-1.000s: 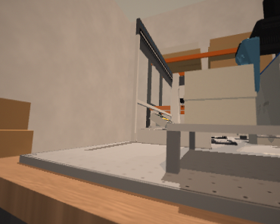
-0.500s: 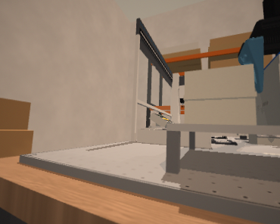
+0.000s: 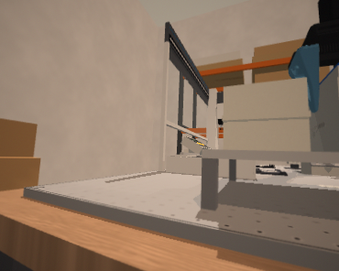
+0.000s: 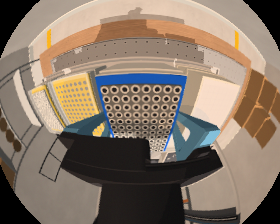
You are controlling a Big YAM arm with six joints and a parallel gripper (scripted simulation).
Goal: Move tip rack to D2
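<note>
Our gripper (image 4: 139,141) squeezes the blue tip rack (image 4: 143,106) on the shelf (image 3: 273,156).

In the wrist view we see the rack at 12 o'clock from the gripper, full of pale rings, with a blue finger (image 4: 197,137) on each long side. A yellow rack (image 4: 74,99) sits at 9 o'clock from it. The shelf stands on the grey plate (image 3: 126,197).
</note>
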